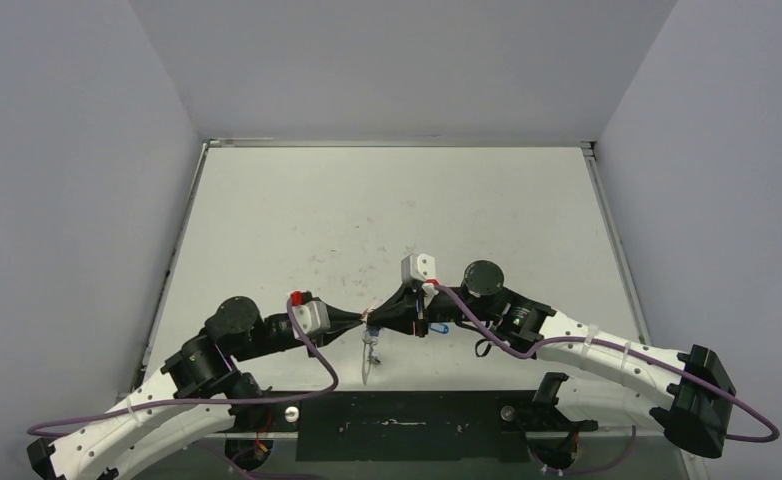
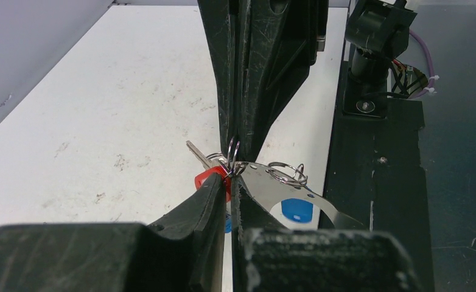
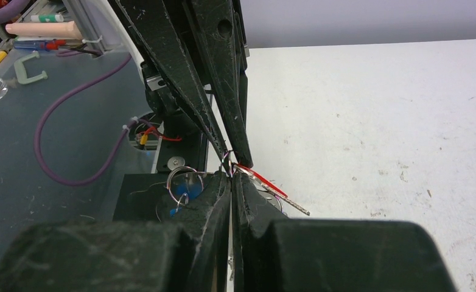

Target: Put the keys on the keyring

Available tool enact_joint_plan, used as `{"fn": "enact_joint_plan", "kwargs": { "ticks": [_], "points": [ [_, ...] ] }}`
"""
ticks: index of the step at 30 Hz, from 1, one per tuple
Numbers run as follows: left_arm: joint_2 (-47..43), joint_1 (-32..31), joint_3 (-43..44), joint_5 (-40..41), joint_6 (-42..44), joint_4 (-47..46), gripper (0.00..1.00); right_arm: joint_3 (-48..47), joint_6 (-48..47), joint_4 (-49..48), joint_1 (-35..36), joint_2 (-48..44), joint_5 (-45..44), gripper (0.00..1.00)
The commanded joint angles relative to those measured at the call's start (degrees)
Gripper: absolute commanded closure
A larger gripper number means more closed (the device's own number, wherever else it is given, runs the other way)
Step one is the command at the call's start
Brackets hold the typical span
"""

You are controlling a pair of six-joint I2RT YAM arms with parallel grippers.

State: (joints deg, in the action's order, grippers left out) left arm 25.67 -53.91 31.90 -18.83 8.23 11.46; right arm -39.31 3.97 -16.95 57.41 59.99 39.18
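Observation:
Both grippers meet tip to tip above the table's near middle. My left gripper (image 1: 364, 319) (image 2: 231, 177) is shut, pinching the ring end of the red-tagged key (image 2: 206, 177) (image 3: 265, 181), whose silver blade sticks out sideways. My right gripper (image 1: 380, 316) (image 3: 231, 174) is shut on the keyring (image 2: 271, 187), a flat silver hoop with small wire rings (image 3: 183, 180) that hangs below the tips (image 1: 370, 358). The blue-tagged key (image 1: 437, 328) (image 2: 297, 209) shows under the right gripper and through the hoop. I cannot tell whether it hangs on the ring.
A black base plate (image 1: 407, 426) runs along the near edge between the arm bases. Purple cables (image 1: 317, 372) loop off both wrists. Grey walls (image 1: 77, 200) close in the white table (image 1: 387, 210) on three sides.

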Motion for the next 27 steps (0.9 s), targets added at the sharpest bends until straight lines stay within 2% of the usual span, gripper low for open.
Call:
{"fn": "enact_joint_plan", "kwargs": {
  "ticks": [1,16,22,25,27],
  "points": [
    [0.59,-0.14,1.96,-1.09,0.87,1.99,1.00,-0.96,0.70,-7.12,0.04,-2.11,0.37,1.00],
    [3.73,-0.14,1.42,2.48,3.50,3.70,1.00,-0.21,2.42,-9.82,0.07,-2.86,0.19,1.00],
    [2.03,-0.15,2.13,1.92,4.07,4.95,0.68,0.50,2.45,-9.97,0.11,-3.01,-0.66,1.00],
    [-0.27,-0.15,1.57,2.67,2.19,3.40,0.57,0.48,2.53,-9.88,0.07,-2.87,-0.64,1.00],
    [-1.92,-0.19,1.01,3.87,0.35,1.62,0.53,0.33,2.61,-9.62,0.09,-2.78,-0.54,1.00]
  ]
}}
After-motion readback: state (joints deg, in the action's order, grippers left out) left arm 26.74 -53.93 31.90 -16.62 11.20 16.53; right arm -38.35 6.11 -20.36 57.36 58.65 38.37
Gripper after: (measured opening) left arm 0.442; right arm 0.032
